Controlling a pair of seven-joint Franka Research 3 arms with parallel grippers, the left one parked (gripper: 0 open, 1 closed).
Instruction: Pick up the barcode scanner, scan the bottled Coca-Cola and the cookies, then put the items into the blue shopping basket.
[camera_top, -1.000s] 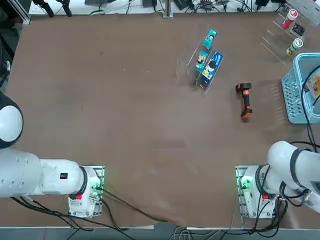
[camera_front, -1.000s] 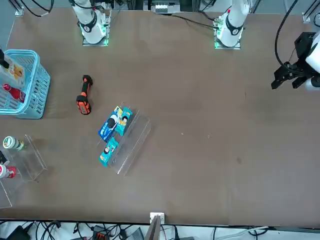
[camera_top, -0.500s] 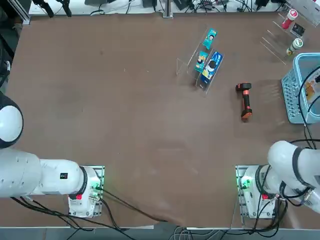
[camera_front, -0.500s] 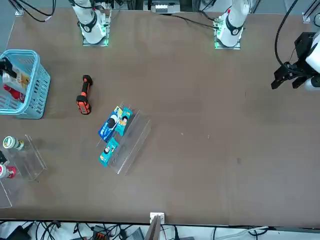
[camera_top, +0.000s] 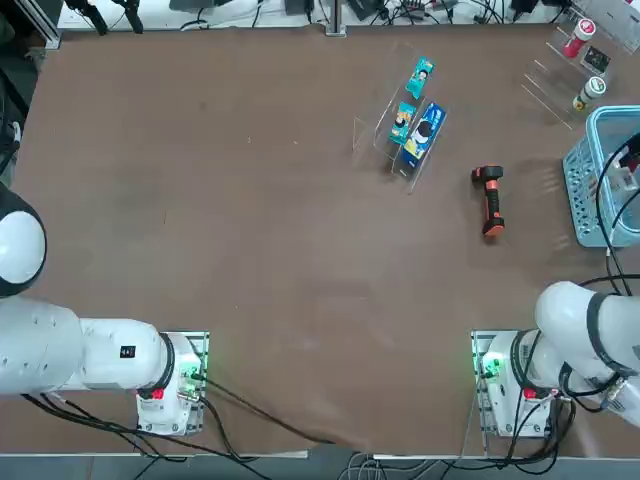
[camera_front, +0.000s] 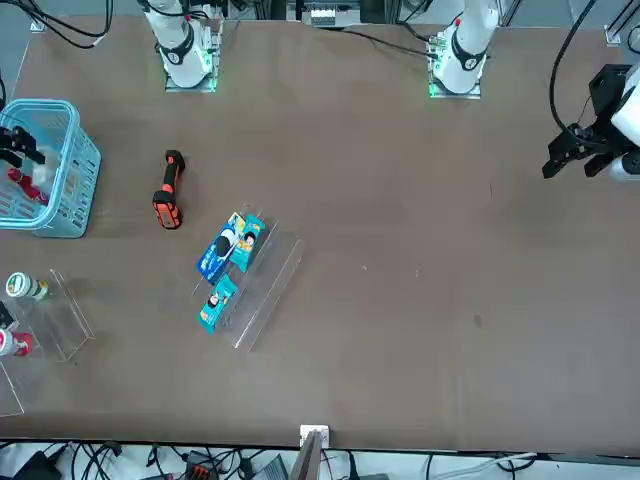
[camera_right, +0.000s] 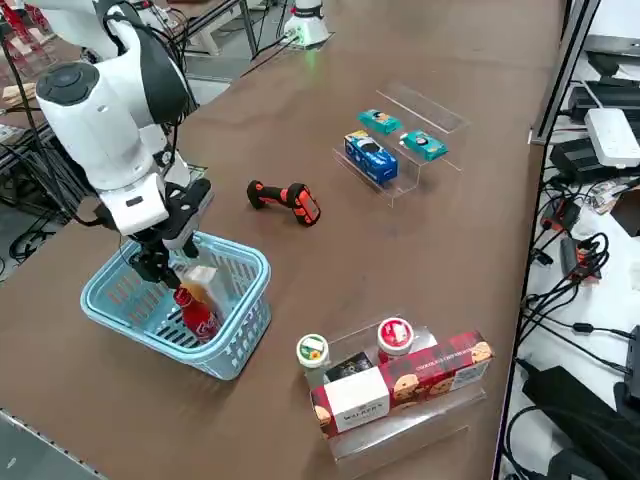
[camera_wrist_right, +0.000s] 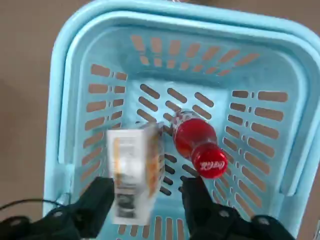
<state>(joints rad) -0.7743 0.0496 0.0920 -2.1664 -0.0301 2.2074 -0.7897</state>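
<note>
My right gripper (camera_wrist_right: 147, 200) hangs over the basket (camera_right: 120, 325), pointing down into it. My jaws stand apart, one on each side of the cookies (camera_wrist_right: 134, 172); in the wrist view the box sits in the gap between them, and I cannot tell whether either finger (camera_wrist_right: 97, 205) touches it. So: jaws released, or close to it, nothing clenched.

The cookies stand nearly upright inside the basket, narrow top edge towards my wrist camera, long axis roughly vertical. Just beside them is the Coca-Cola (camera_wrist_right: 196, 142), also inside the basket, leaning with its cap (camera_wrist_right: 210, 163) up and its base on the lattice floor. In the side view the bottle (camera_right: 197, 312) tilts against the basket's near wall.

In the top view the basket (camera_top: 590, 180) sits at 3 o'clock, at the bench (camera_top: 250, 250) edge. The scanner (camera_top: 489, 200) lies flat on the bench at about 9 o'clock from the basket, well apart from it. Its long axis runs roughly 12 to 6, head at 12, orange handle end at 6, towards my base.
</note>
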